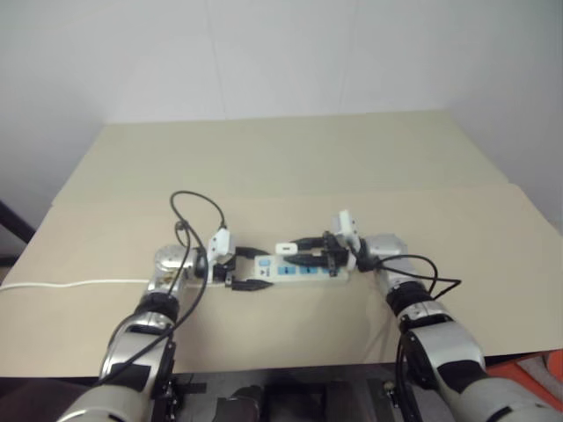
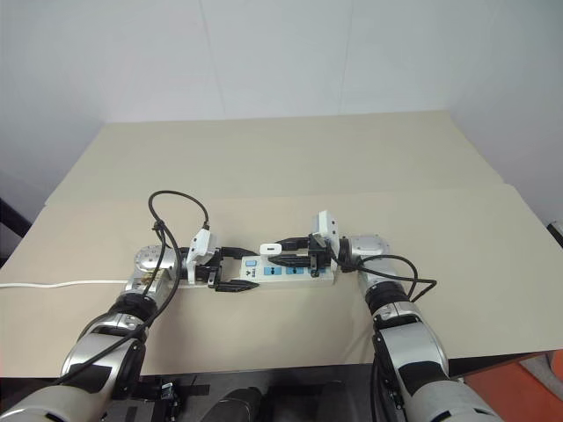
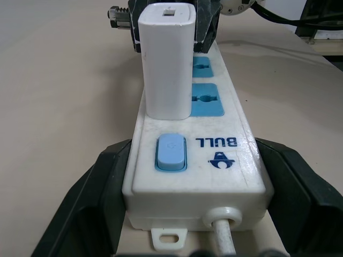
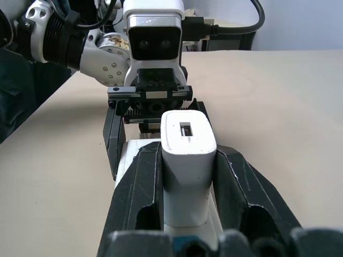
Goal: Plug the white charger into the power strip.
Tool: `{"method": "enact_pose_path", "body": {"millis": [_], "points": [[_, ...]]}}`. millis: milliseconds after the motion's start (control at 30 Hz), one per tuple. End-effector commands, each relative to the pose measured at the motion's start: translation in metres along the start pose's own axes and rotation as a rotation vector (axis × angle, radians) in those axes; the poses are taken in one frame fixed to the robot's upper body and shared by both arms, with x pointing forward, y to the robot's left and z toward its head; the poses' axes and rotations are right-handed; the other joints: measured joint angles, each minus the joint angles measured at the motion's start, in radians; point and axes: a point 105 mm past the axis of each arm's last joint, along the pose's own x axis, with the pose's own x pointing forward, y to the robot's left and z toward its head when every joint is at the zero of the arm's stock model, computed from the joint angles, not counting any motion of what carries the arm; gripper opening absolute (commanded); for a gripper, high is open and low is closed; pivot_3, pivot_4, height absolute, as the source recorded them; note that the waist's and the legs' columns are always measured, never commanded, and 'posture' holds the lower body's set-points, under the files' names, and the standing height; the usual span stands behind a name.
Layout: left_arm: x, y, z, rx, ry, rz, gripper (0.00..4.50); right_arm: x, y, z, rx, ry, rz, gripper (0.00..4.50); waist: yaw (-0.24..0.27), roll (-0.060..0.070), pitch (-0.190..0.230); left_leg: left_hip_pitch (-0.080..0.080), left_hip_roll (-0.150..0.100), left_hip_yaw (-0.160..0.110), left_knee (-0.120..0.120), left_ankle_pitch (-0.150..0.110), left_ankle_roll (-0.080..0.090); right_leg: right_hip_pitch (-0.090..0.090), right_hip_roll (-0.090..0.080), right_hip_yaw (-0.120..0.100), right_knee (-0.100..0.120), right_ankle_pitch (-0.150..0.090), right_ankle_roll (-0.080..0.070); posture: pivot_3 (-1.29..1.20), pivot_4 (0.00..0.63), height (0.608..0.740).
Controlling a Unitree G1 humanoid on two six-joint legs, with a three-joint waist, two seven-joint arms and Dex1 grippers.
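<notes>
long white plastic power strip (image 3: 198,160) flat on tan table (image 1: 290,167), long axis left-right, cable end in left fingers (image 3: 91,198) | small white charger (image 4: 187,160) upright in socket, right fingers (image 4: 139,198) clamping it

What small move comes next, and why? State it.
Probably open the right fingers to release the white charger. It stands upright on the power strip at the socket beside the switch, the right hand shut on it and the left hand clamping the strip's cable end; full seating cannot be confirmed.
</notes>
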Motion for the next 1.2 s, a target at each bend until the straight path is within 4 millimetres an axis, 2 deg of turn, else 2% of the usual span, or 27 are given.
{"method": "enact_pose_path", "body": {"millis": [33, 67, 167, 333, 567, 767, 833, 900, 1067, 1167, 1200], "points": [[0.004, -0.003, 0.004, 0.041, 0.011, -0.054, 3.25, -0.023, -0.001, -0.030, 0.062, 0.150, -0.087, 1.10, 0.000, 0.000, 0.000, 0.000, 0.000, 0.000, 0.000, 0.000, 0.000, 0.000, 0.000, 0.000, 0.000, 0.000, 0.000, 0.00, 0.150, 0.740], [0.004, -0.003, 0.004, 0.041, 0.012, -0.053, 3.25, -0.023, 0.000, -0.030, 0.056, 0.151, -0.082, 1.82, 0.001, 0.000, 0.000, 0.000, 0.000, 0.000, 0.000, 0.000, 0.000, 0.000, 0.000, 0.000, 0.000, 0.000, 0.000, 0.00, 0.150, 0.740], [0.005, -0.004, 0.004, 0.043, 0.012, -0.053, 3.25, -0.022, -0.003, -0.024, 0.035, 0.125, -0.091, 2.66, 0.003, -0.003, -0.002, 0.000, 0.000, 0.000, -0.001, 0.000, 0.000, 0.000, 0.001, 0.000, 0.000, 0.000, 0.000, 0.00, 0.150, 0.740], [0.006, -0.004, 0.003, 0.042, 0.007, -0.054, 3.25, -0.023, 0.000, -0.017, 0.002, 0.094, -0.061, 4.42, 0.005, -0.003, -0.002, 0.000, 0.001, -0.001, -0.002, -0.001, -0.001, -0.001, 0.002, 0.000, -0.001, 0.000, 0.000, 0.00, 0.150, 0.740], [0.007, -0.002, 0.004, 0.040, 0.006, -0.048, 3.25, -0.029, 0.001, -0.013, -0.012, 0.097, -0.026, 4.47, 0.007, -0.003, -0.002, 0.000, 0.001, -0.001, -0.006, -0.001, -0.001, -0.001, 0.001, 0.000, -0.002, 0.000, 0.000, 0.00, 0.150, 0.740], [0.009, 0.000, 0.007, 0.022, -0.004, -0.053, 3.25, -0.033, -0.004, -0.001, -0.011, 0.053, -0.037, 4.47, 0.010, -0.003, -0.002, 0.000, 0.001, -0.001, -0.007, -0.001, -0.001, -0.001, 0.001, 0.000, -0.003, 0.000, 0.000, 0.00, 0.150, 0.740], [0.009, 0.000, 0.010, 0.030, -0.023, -0.049, 4.00, -0.034, -0.003, 0.003, -0.005, 0.037, -0.022, 4.50, 0.009, -0.003, -0.002, 0.000, 0.001, -0.001, -0.007, -0.001, -0.001, -0.001, 0.001, 0.000, -0.003, 0.000, 0.000, 0.00, 0.150, 0.740], [0.008, 0.000, 0.015, 0.035, -0.040, -0.066, 4.48, -0.036, -0.005, 0.008, -0.016, 0.015, -0.031, 4.50, 0.008, -0.003, -0.002, -0.001, 0.001, -0.001, -0.007, -0.001, -0.001, -0.002, 0.001, 0.000, -0.003, 0.000, 0.000, 0.00, 0.150, 0.740], [0.004, 0.000, 0.025, 0.053, -0.072, -0.074, 4.48, -0.041, -0.006, 0.016, -0.051, -0.007, -0.045, 4.50, 0.002, -0.003, -0.002, -0.009, 0.001, -0.001, -0.007, 0.003, -0.008, -0.005, 0.001, 0.000, -0.001, 0.000, 0.000, 0.00, 0.150, 0.740], [-0.005, 0.006, 0.040, 0.080, -0.119, -0.032, 4.48, -0.049, -0.008, 0.027, -0.088, -0.036, -0.063, 4.50, 0.002, -0.003, -0.001, -0.013, 0.001, -0.002, -0.007, 0.005, -0.010, -0.006, 0.001, 0.000, -0.002, 0.000, -0.001, 0.00, 0.150, 0.740], [-0.014, 0.006, 0.049, 0.072, -0.127, -0.037, 4.48, -0.054, -0.006, 0.032, -0.111, -0.043, -0.063, 4.50, 0.000, -0.003, -0.001, -0.014, 0.001, -0.002, -0.006, 0.005, -0.010, -0.007, 0.001, 0.000, -0.002, 0.000, -0.001, 0.00, 0.150, 0.740]]}}
